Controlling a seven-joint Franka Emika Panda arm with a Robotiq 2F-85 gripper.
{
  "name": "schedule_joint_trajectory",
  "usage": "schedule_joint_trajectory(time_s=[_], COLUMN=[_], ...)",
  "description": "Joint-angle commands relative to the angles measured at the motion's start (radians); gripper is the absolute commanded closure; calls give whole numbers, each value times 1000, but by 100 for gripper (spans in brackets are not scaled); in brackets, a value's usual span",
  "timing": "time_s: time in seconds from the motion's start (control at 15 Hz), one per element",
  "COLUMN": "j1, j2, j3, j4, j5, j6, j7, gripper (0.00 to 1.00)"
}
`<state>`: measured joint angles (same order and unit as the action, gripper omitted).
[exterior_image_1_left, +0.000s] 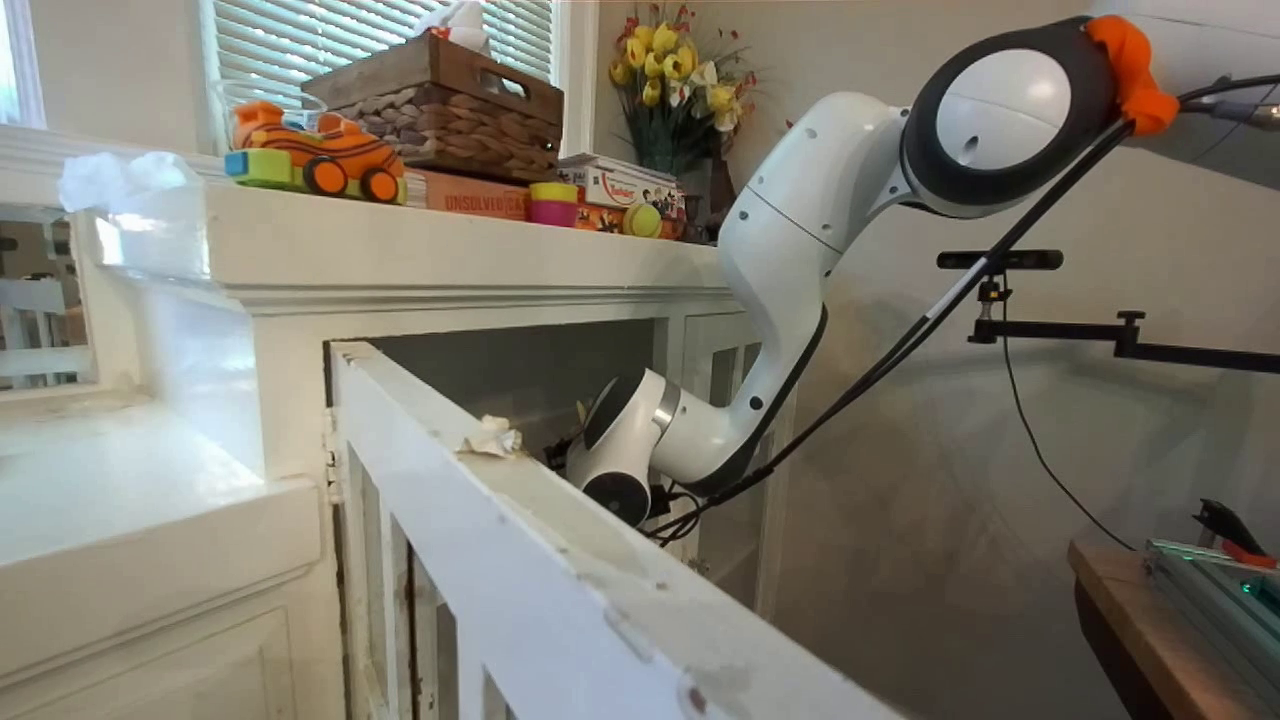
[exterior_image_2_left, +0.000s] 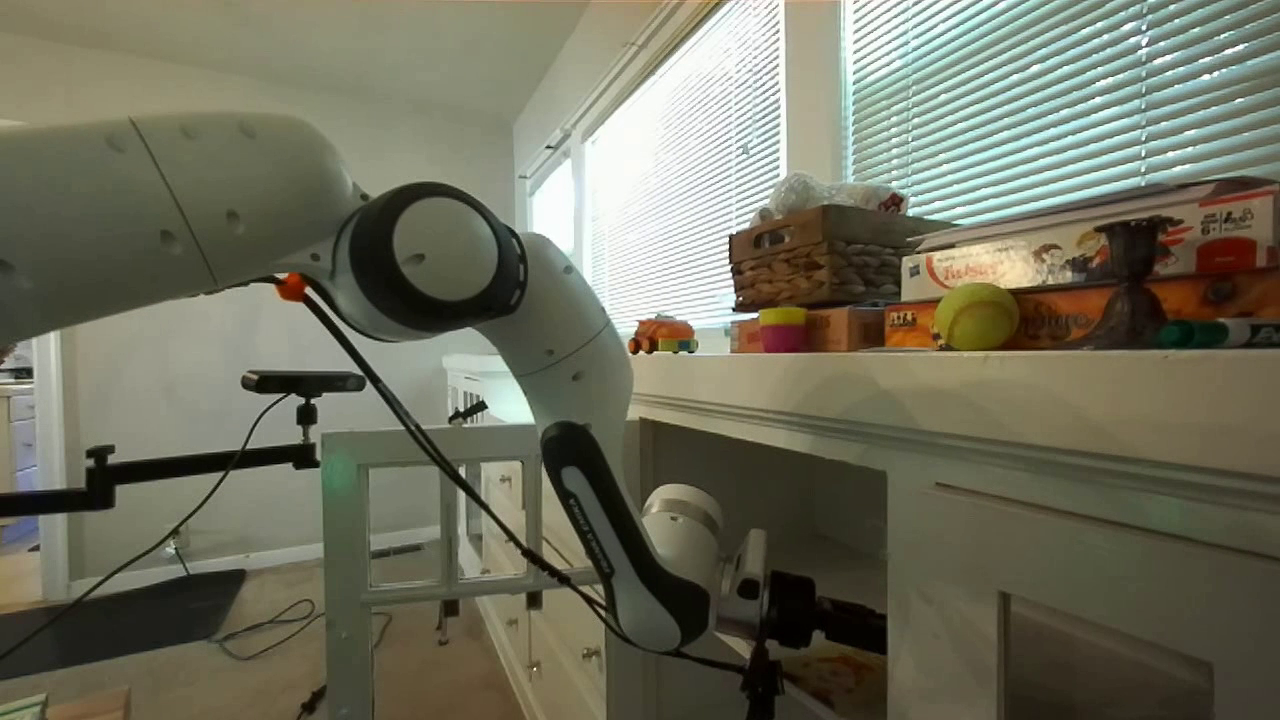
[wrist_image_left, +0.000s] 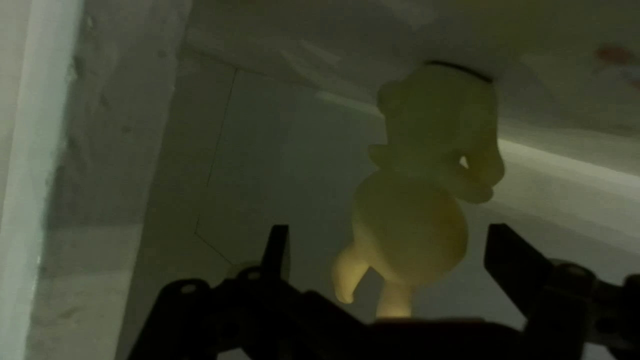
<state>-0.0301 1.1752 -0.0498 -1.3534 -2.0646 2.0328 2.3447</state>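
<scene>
Hand (wrist_image_left: 388, 230) spread wide, its dark fingers (wrist_image_left: 276, 245) frame, in the wrist view, a yellowish toy figure (wrist_image_left: 410, 230) inside a white cabinet (exterior_image_2_left: 940, 600); from here I cannot tell whether they touch it. Shadow blurs the toy figure's features, and its lower end runs out of sight behind the hand. In an exterior view, the cabinet's front edge cuts off the fingers; the open door (exterior_image_1_left: 480, 520) and the arm (exterior_image_1_left: 800, 190) all but block the hand in an exterior view. On top of the cabinet, a dark stand (exterior_image_2_left: 1125, 315) covers part of a game box (exterior_image_2_left: 1020, 270).
</scene>
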Motion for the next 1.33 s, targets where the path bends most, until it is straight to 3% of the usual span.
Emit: schedule_joint_trajectory(time_s=[0.0, 0.4, 0.53, 0.8, 1.0, 1.27], j1=[-9, -11, -12, -13, -13, -10], j2=[44, 65, 67, 70, 71, 63], j3=[3, 0, 0, -1, -1, 0], j4=[66, 99, 104, 108, 110, 102], j5=[-14, -12, -11, -13, -14, -12], j6=[5, 10, 12, 13, 14, 14], j7=[-17, -27, -33, -36, -37, -46], gripper=[0, 0, 26, 56, 74, 87])
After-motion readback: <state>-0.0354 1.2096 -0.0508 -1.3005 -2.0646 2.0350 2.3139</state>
